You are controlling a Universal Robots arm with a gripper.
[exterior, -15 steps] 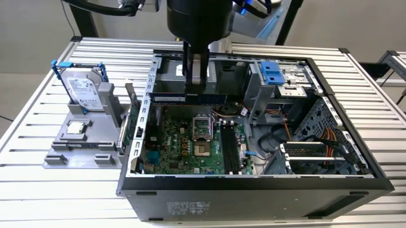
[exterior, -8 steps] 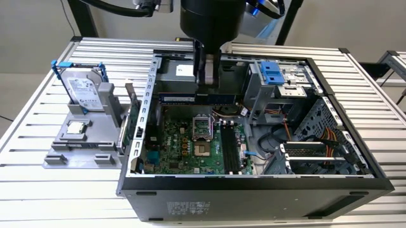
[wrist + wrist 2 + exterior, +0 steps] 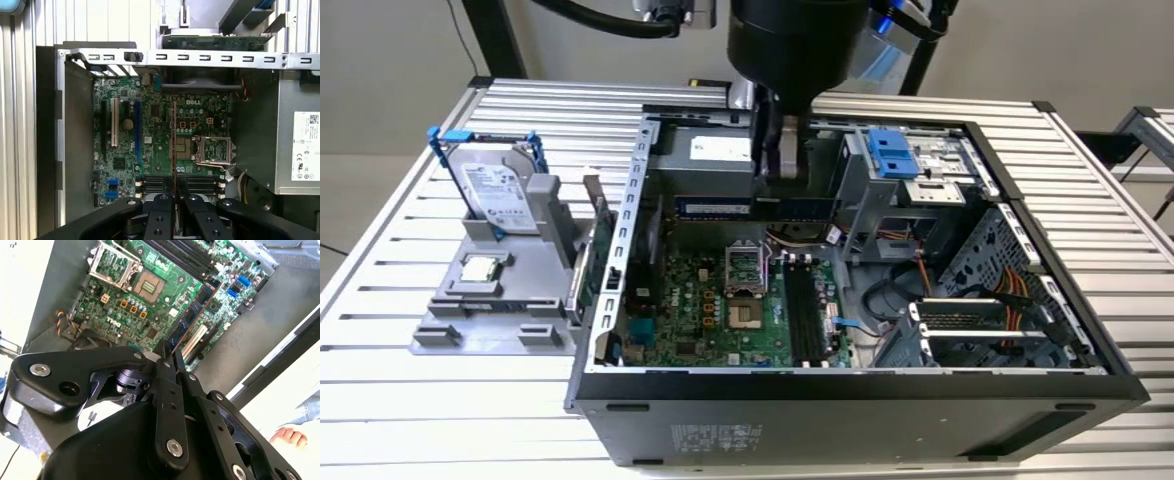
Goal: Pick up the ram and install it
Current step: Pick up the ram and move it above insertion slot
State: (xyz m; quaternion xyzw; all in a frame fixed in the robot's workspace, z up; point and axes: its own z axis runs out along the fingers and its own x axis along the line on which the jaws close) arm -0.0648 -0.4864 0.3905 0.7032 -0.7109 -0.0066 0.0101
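Currently the end effector (image 3: 176,186) pinches the ram (image 3: 174,142) edge-on above the motherboard (image 3: 150,150) inside the open computer case (image 3: 854,420). Beside it on the table (image 3: 414,400), one gray holder (image 3: 487,310) carries one hard drive (image 3: 500,190) and one processor chip (image 3: 480,268).

Matt blk metal gripper (image 3: 176,189), blue PCB ram (image 3: 192,315), ribbed alu table (image 3: 387,300).

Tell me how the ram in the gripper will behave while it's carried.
The ram looks very thin, edge-on in the first wrist view, so it is probably light and stiff but breakable if knocked. The gripper pinches it near mid-length, so it should hang balanced, though its smooth faces could let it slip or pivot.
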